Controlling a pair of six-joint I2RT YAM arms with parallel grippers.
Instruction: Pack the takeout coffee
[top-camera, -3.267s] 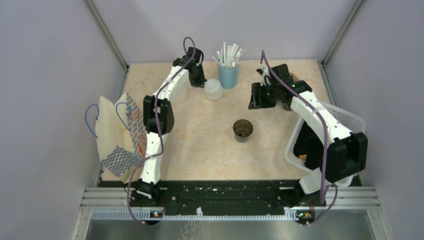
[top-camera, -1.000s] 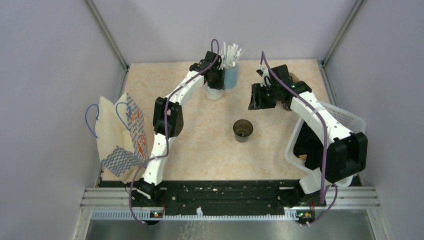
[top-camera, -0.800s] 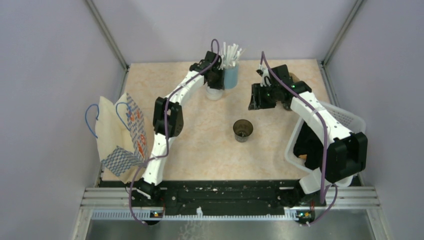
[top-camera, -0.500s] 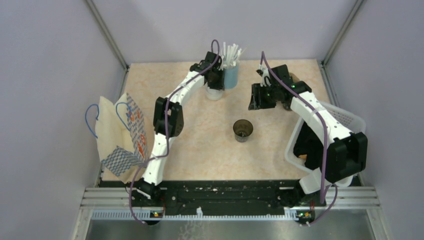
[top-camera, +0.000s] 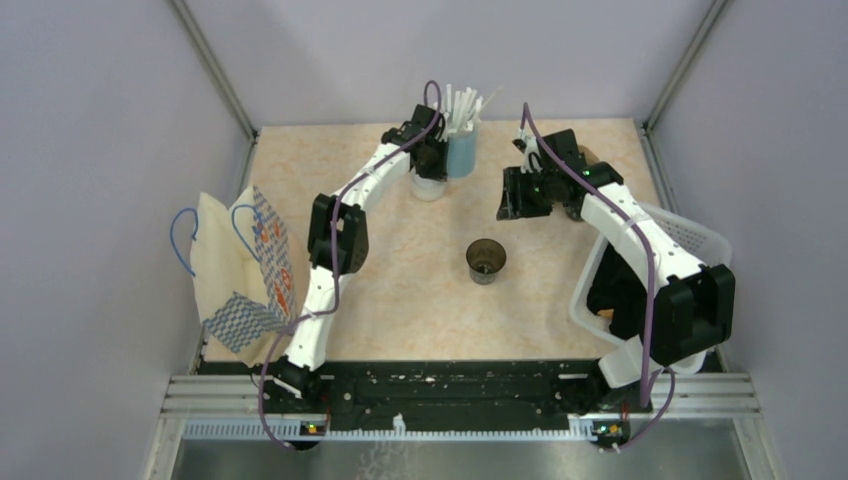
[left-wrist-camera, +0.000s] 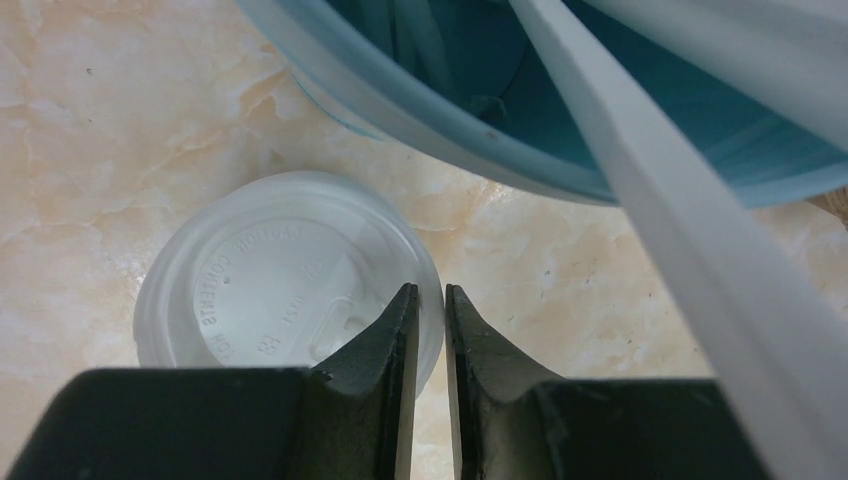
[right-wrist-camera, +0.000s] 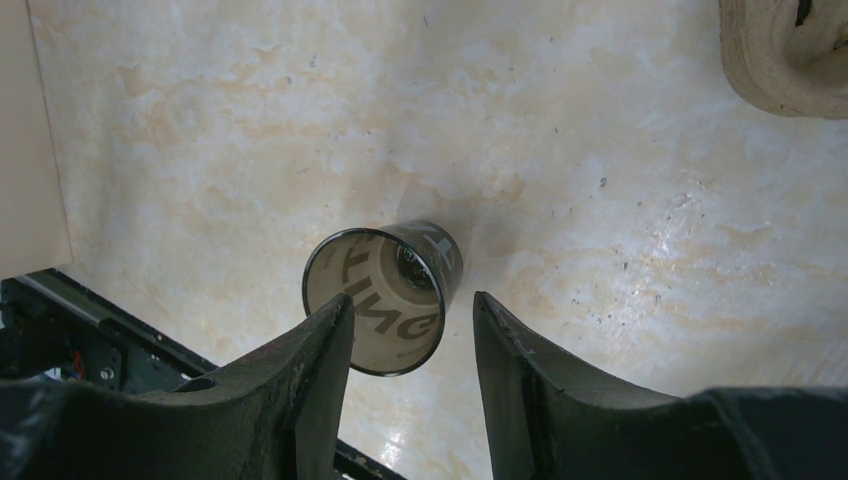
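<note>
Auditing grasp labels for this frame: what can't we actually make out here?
- Left wrist view: whether the left hand pinches the rim of the lid; its fingers cover that edge.
- Top view: contents of the basket, hidden by the right arm.
- Right wrist view: tan object, cut off at the top-right corner.
- Right wrist view: bottom of the cup, too dark and small.

coffee cup (top-camera: 486, 260): middle of table (top-camera: 400, 270) | lid (top-camera: 428, 187): far side, just left of straw cup (top-camera: 461, 155) | bag (top-camera: 245, 265): left edge | basket (top-camera: 690, 240): right edge
</note>
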